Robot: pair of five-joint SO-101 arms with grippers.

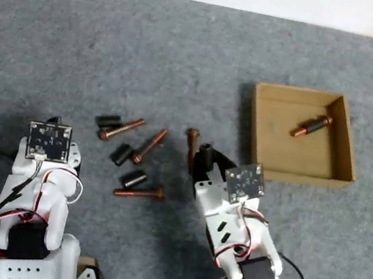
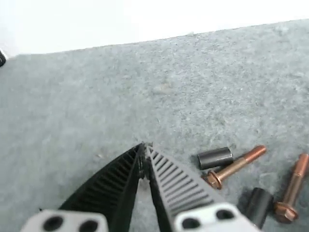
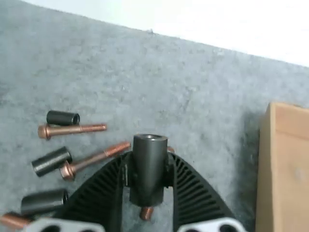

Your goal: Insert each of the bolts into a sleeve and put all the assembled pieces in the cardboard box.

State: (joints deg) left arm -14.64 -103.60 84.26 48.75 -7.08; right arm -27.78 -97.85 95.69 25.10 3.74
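Black ribbed jaws of my right gripper [image 3: 147,162] are clamped on a dark sleeve [image 3: 147,145], gripped across its middle with the open bore facing up. That puts the sleeve just off the cardboard box [image 1: 297,176], beside the wall that faces the loose parts and near its closest corner. Right beside the sleeve, on the side away from the box, lies the bolt [image 1: 191,146] I take for its partner. Its long axis runs roughly parallel to that wall, and a copper end peeks out beneath the sleeve in the right wrist view. Which end is the head I cannot tell. By my reading, the bore is upright and the shank lies flat, so the left arm is the one to bring a bolt.

My left gripper [image 2: 145,152] is pinched together on nothing, well apart from the box. Between it and the box, four loose bolts [image 1: 150,145] and three loose sleeves [image 1: 122,153] lie on grey carpet [image 1: 81,46]. Inside the box rests one assembled piece [image 1: 313,126].
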